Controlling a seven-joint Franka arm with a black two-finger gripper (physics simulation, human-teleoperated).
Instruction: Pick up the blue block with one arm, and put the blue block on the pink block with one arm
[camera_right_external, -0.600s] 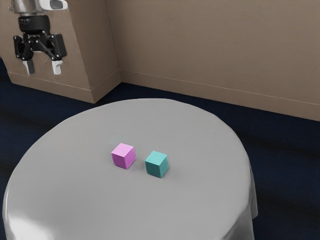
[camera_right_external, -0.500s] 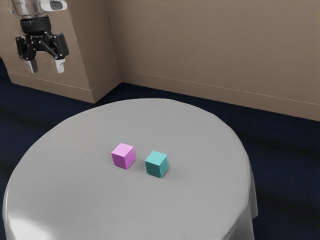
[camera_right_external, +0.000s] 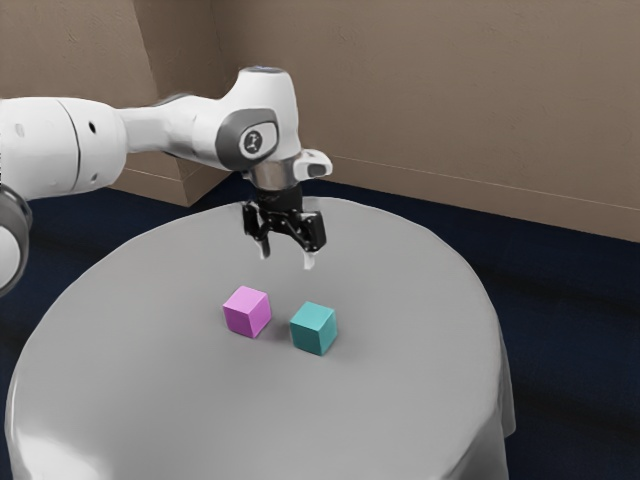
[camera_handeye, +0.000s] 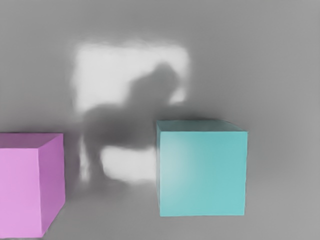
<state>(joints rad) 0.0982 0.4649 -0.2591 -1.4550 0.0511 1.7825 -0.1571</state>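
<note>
A teal-blue block (camera_right_external: 314, 328) rests on the round grey table (camera_right_external: 150, 400), just to the exterior view's right of a pink block (camera_right_external: 247, 310); a narrow gap separates them. My gripper (camera_right_external: 287, 257) hangs open above the table, a short way behind and above the two blocks, holding nothing. In the wrist view the blue block (camera_handeye: 201, 168) and the pink block (camera_handeye: 30, 184) both lie below my hand, with the hand's shadow on the cloth between them.
The table is draped in a grey cloth whose edge (camera_right_external: 495, 340) falls off at the exterior view's right. A beige wall (camera_right_external: 450, 90) and dark floor (camera_right_external: 570, 300) lie behind.
My arm has swung from high at the exterior view's upper left down and rightward to just behind the blocks. The fingers stay open. Both blocks are unmoved.
</note>
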